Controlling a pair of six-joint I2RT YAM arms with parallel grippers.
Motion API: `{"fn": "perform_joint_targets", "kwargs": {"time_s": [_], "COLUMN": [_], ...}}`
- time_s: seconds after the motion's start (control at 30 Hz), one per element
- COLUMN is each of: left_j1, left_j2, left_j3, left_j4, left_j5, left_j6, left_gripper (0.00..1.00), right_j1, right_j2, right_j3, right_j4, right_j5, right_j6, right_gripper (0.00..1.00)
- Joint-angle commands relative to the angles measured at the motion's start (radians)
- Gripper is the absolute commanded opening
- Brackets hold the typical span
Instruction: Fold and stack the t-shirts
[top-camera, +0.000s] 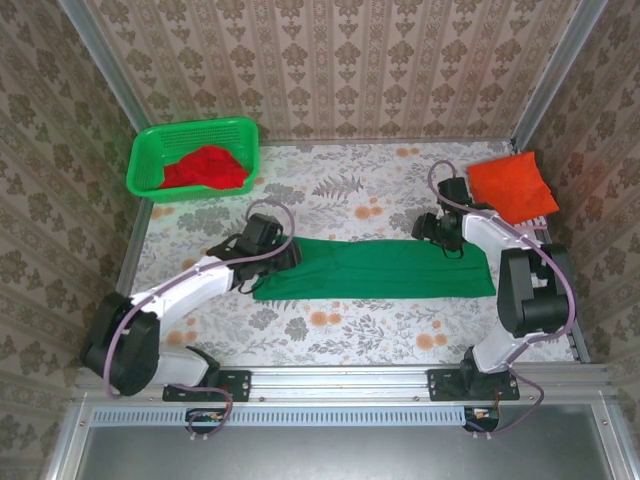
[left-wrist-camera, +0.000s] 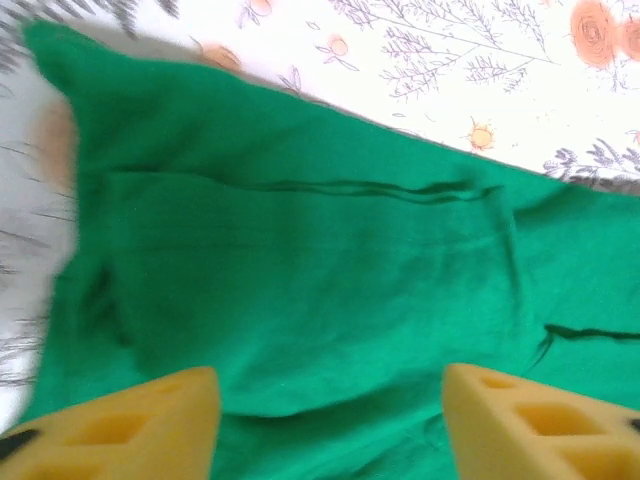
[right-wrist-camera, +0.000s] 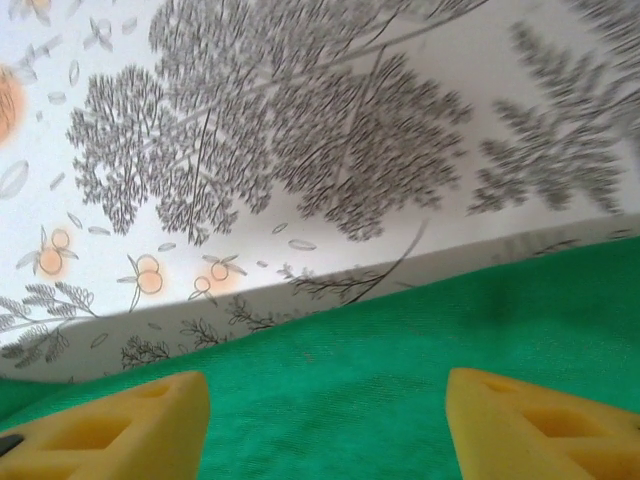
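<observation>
The dark green t-shirt (top-camera: 372, 269) lies flat mid-table, folded into a long strip. My left gripper (top-camera: 287, 251) hovers over its left end. In the left wrist view the shirt (left-wrist-camera: 300, 260) spreads under that gripper (left-wrist-camera: 330, 425), which is open, its yellow fingertips (left-wrist-camera: 150, 420) wide apart with nothing between them. My right gripper (top-camera: 438, 235) is at the strip's back long edge, right of its middle. It (right-wrist-camera: 325, 425) is open too, above the cloth's border (right-wrist-camera: 400, 370). The orange-red t-shirt (top-camera: 512, 187) lies folded at the back right. The red t-shirt (top-camera: 205, 168) is crumpled in the basket.
A bright green lattice basket (top-camera: 195, 130) stands at the back left corner. The floral tablecloth (top-camera: 330, 195) is bare between the basket and the orange-red shirt. Metal posts and patterned walls close in the table on three sides.
</observation>
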Motion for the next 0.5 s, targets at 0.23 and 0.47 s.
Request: {"fn": "perform_joint_targets", "kwargs": {"time_s": [0.23, 0.47], "left_j1": [0.059, 0.16], "left_j2": [0.277, 0.53], "left_j3": [0.05, 0.351], "left_j4": [0.182, 0.114], "left_j5": [0.117, 0.216], "left_j6": [0.004, 0.171], "left_gripper": [0.38, 0.39], "right_j1": [0.002, -0.045], "right_j2": [0.054, 0.014], "right_j3": [-0.047, -0.14], "right_j4": [-0.058, -0.06], "right_j5": [0.008, 0.002], "right_j6": [0.018, 0.06], "right_gripper": [0.6, 0.59]}}
